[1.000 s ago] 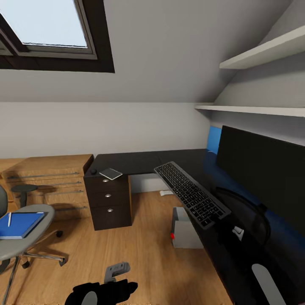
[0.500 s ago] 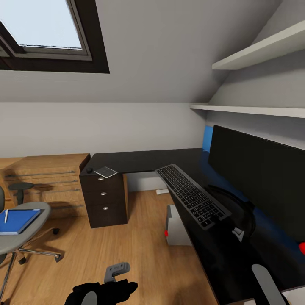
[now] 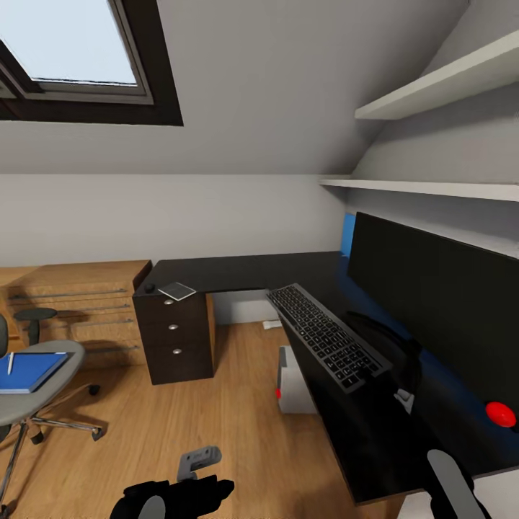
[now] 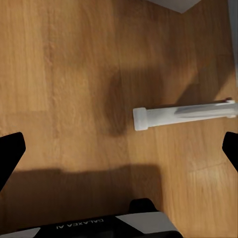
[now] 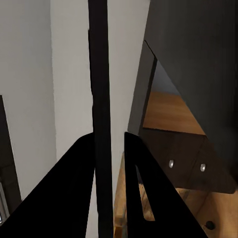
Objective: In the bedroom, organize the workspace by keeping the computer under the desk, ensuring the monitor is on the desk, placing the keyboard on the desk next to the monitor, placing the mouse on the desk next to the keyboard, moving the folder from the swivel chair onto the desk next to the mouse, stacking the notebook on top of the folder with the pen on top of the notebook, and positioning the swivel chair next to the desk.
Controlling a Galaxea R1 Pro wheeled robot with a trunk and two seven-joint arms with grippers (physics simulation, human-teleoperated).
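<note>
The right pincer (image 5: 110,163) is clamped on the keyboard (image 3: 326,336), its two dark fingers (image 5: 74,188) pressing on either side of the thin edge-on slab in the right wrist view. In the head view the keyboard hangs tilted above the front edge of the L-shaped black tabletop (image 3: 245,272), in front of the monitor (image 3: 440,303), which stands along the back edge by the wall. A red ball lies on the tabletop by the monitor's lower edge.

At the far end of the tabletop, over the three-drawer unit (image 3: 175,339), lie the mouse (image 3: 150,287) at the corner and the light grey notebook (image 3: 177,290) just beside it. The grey computer (image 3: 292,375) stands on the wooden floor under the tabletop.

The swivel chair (image 3: 32,393) stands well apart from the tabletop, with the blue folder (image 3: 30,370) on its seat and the pen (image 3: 10,362) lying on the folder.

The left pincer (image 4: 119,148) hangs low over the floor, its fingertips wide apart and holding nothing.
</note>
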